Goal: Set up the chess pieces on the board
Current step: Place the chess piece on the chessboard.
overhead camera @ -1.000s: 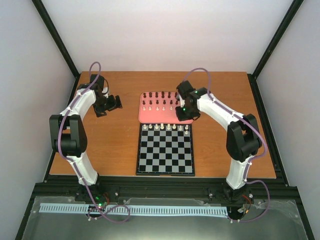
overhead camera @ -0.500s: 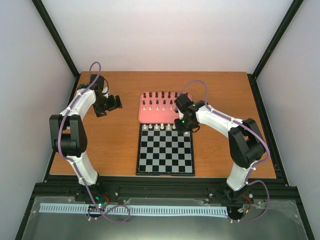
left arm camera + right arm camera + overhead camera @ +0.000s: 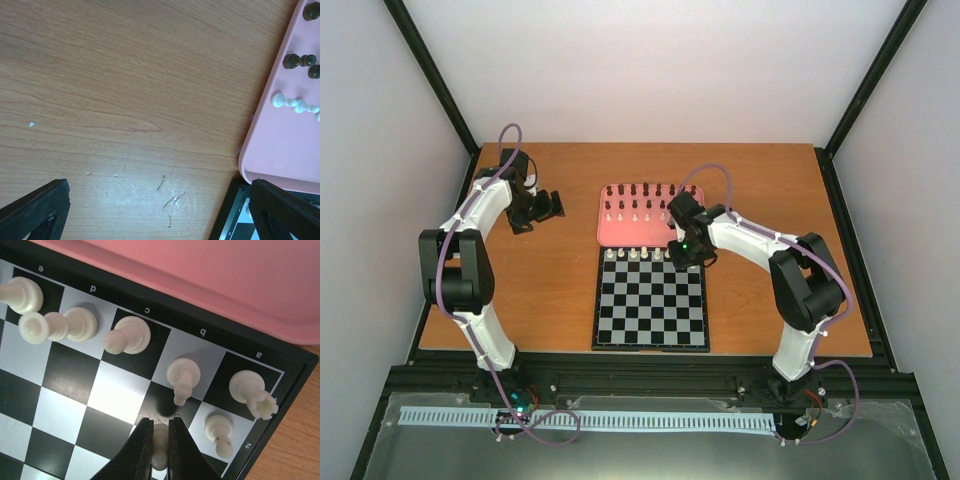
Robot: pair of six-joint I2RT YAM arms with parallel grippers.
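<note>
The board [image 3: 650, 305] lies mid-table with a row of cream-white chess pieces [image 3: 638, 255] along its far edge. My right gripper [image 3: 686, 256] hangs over the board's far right corner. In the right wrist view it [image 3: 159, 424] is shut on a cream-white piece [image 3: 161, 446], just above a dark square in the second row, beside a white pawn [image 3: 219, 430]. White pieces [image 3: 131, 335] fill the edge row there. My left gripper [image 3: 551, 205] stands open over bare wood left of the tray, its fingers [image 3: 35, 210] wide apart and empty.
The pink tray [image 3: 620, 236] sits just beyond the board, holding rows of dark pieces [image 3: 635, 189] and white pieces [image 3: 635, 214]. In the left wrist view the tray's edge [image 3: 270, 150] and a board corner [image 3: 232, 220] show at right.
My right gripper has moved from over the tray's right end toward me onto the board's far right corner, carrying the white piece. The left arm has not moved.
</note>
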